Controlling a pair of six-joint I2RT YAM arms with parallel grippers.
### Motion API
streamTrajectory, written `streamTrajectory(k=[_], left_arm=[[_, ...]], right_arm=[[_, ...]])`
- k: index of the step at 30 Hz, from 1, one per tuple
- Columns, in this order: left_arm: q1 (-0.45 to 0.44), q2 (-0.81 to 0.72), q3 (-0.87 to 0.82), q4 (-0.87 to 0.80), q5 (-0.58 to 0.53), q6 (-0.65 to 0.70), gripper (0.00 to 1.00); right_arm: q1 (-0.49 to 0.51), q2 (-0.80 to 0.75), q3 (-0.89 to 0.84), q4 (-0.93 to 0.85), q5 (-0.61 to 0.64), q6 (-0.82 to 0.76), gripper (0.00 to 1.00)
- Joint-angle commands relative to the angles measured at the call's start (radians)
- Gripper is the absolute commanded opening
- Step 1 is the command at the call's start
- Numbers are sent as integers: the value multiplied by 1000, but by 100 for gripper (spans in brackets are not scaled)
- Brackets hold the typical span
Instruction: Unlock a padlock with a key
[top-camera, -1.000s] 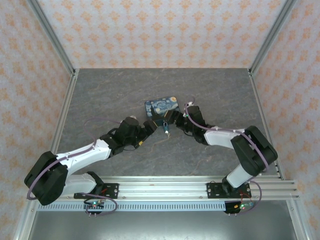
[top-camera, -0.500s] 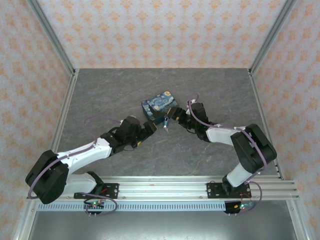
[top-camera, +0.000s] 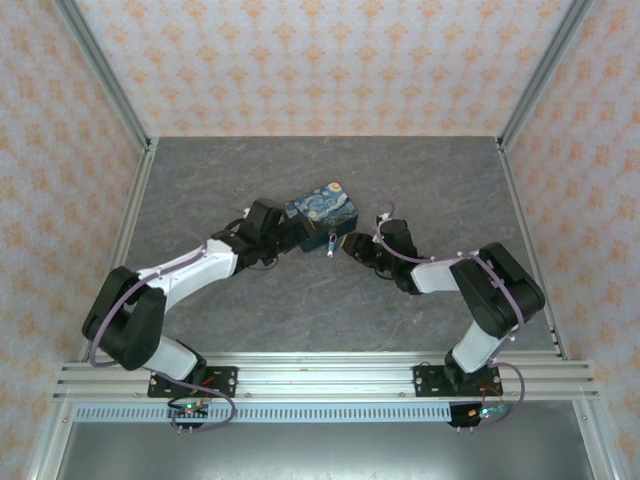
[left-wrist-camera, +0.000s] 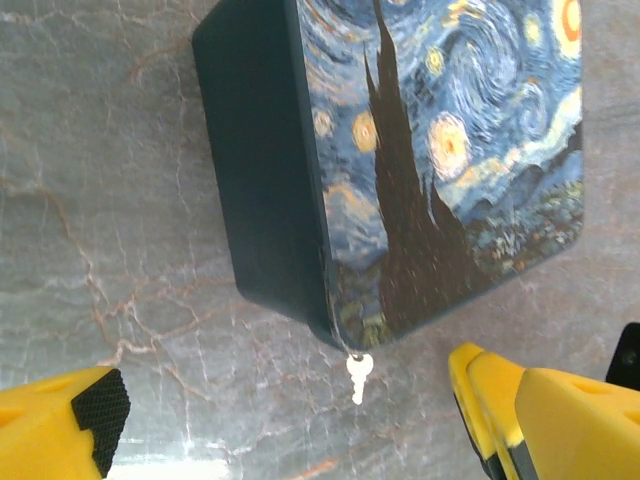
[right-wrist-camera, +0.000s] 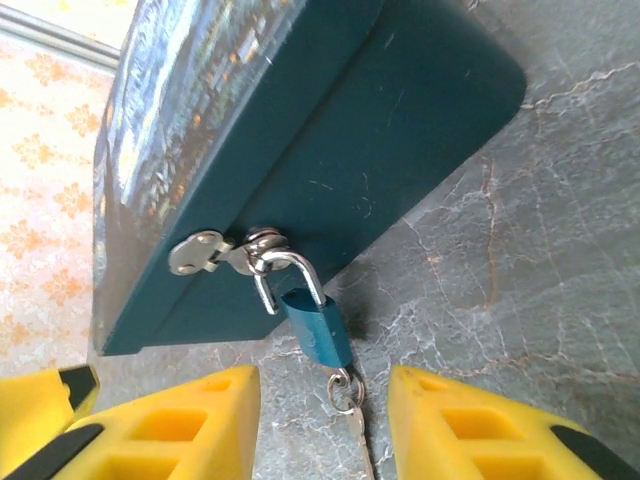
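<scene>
The padlock (right-wrist-camera: 318, 325) hangs from the box (right-wrist-camera: 400, 90); key (right-wrist-camera: 355, 435) beneath it

This is a robotics lab test cell, not a lived-in room; a left arm (top-camera: 190, 268) and a right arm (top-camera: 470, 285) are bolted to an aluminium rail (top-camera: 330, 375) at the near edge of a grey stone-patterned tabletop (top-camera: 300, 310). Bare aluminium posts (top-camera: 105, 70) frame the corners; the walls (top-camera: 320, 60) are flat panels printed with an orange floral pattern.

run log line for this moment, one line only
left gripper open, facing box | right gripper part open, straddling key | padlock hanging on hasp
</scene>
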Motion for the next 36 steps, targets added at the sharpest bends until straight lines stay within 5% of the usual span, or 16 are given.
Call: streamTrajectory(k=[1,9,31,36], left_arm=[[13,41,74,-89,-7,84,100],[22,120,172,-173,-88,154,100],[32,235,231,-170,-65,156,100],[32,242,229,-168,-58,155,100]], right_arm=[[6,46,20,95,-45,-44,39],[7,126,38,151,-92,-61,40],[44,212,127,45,-87,-158,39],[63,214,147,6,-69,-181,31]])
